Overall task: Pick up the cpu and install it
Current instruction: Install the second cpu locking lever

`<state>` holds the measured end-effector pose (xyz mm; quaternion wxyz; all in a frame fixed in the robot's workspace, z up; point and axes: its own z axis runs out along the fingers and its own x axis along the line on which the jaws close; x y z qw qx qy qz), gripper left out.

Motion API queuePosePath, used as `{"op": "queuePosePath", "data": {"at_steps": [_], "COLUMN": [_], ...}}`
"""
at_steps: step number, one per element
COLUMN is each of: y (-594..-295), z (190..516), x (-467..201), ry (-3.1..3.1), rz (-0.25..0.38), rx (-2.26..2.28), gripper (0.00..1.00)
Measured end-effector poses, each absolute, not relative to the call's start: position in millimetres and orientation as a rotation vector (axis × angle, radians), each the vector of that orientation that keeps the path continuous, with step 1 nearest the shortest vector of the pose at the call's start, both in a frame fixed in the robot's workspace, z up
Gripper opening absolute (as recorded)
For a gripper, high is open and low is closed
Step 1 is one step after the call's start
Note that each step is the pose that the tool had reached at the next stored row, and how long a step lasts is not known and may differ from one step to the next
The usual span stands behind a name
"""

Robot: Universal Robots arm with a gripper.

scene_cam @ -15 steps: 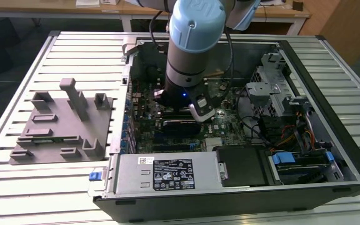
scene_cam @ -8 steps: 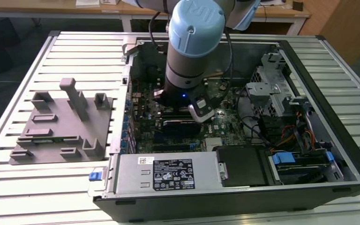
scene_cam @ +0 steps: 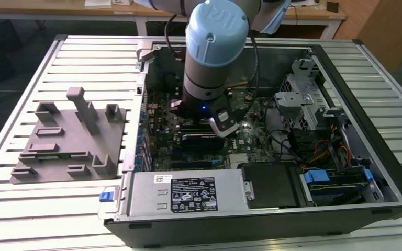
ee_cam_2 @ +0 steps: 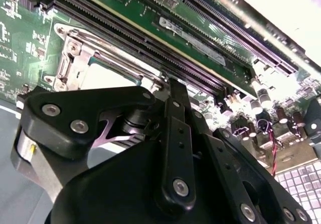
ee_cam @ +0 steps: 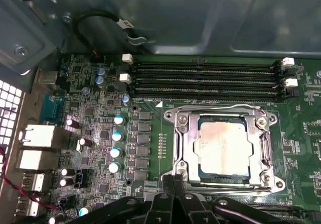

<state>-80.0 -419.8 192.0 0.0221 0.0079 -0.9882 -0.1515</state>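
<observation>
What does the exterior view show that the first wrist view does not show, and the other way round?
Exterior view alone: the grey fixture on the slatted metal table at the exterior view's left, the whole open black computer case, and the pale blue robot arm reaching down into it.

First wrist view alone: the small square cpu with a pale silver top, seated inside the metal-framed socket, and the long black memory slots beside it.

Both: the green motherboard.
</observation>
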Motion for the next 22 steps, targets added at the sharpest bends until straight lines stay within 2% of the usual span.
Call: {"op": "queuePosePath", "data": {"at_steps": [22], "y": [-418.7], "z": [190.2], "x": [-83.3], "ry": [-3.06], "rz": [-0.498], "rx": [0.032], "gripper": [0.11]}}
